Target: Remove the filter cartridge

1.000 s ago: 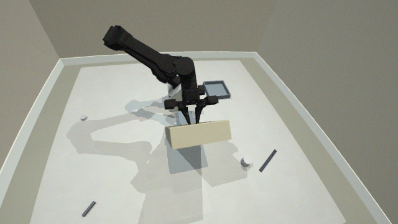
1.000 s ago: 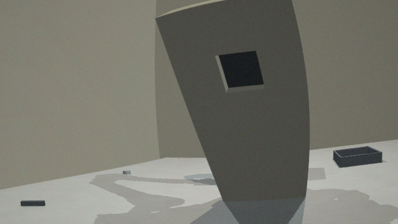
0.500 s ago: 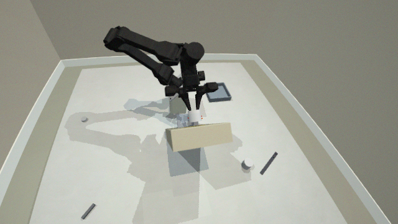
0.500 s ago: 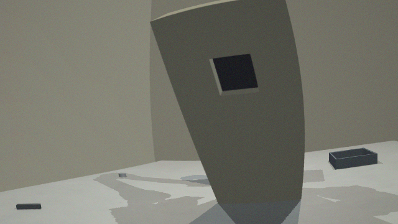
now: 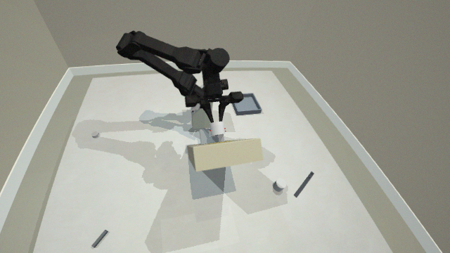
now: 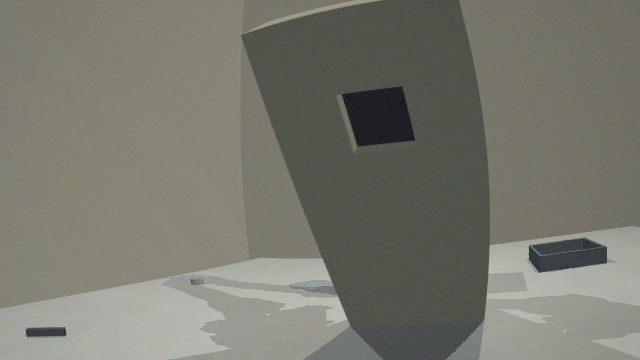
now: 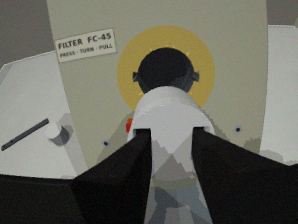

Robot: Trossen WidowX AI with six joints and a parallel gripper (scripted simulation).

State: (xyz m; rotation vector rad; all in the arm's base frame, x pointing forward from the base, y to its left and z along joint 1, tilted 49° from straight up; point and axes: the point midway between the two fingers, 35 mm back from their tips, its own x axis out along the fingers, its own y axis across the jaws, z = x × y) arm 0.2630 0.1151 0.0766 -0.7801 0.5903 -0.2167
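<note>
The white round filter cartridge [image 5: 217, 128] [image 7: 167, 107] is out of the panel, in front of its face. My gripper [image 5: 216, 121] [image 7: 170, 136] is shut on it, with the fingertips at the two slots in its face. The service panel [image 5: 228, 154] [image 6: 400, 210] [image 7: 225, 25] stands tilted, and its dark round socket [image 7: 164, 67] inside a yellow ring [image 7: 126, 70] shows empty in the wrist view. The blue-grey tray [image 5: 260, 105] [image 6: 567, 260] lies beyond the panel, to the right of the gripper in the top view, and nothing shows in it.
A white cylinder [image 5: 280, 184] [image 7: 57, 133] and a dark bar [image 5: 304, 184] [image 7: 25, 134] lie beside the panel. Another dark bar [image 5: 100, 239] [image 6: 46, 332] and a small grey disc [image 5: 95, 134] [image 6: 197, 281] lie farther off. A grey-green block [image 5: 200, 120] stands behind the fingers in the top view.
</note>
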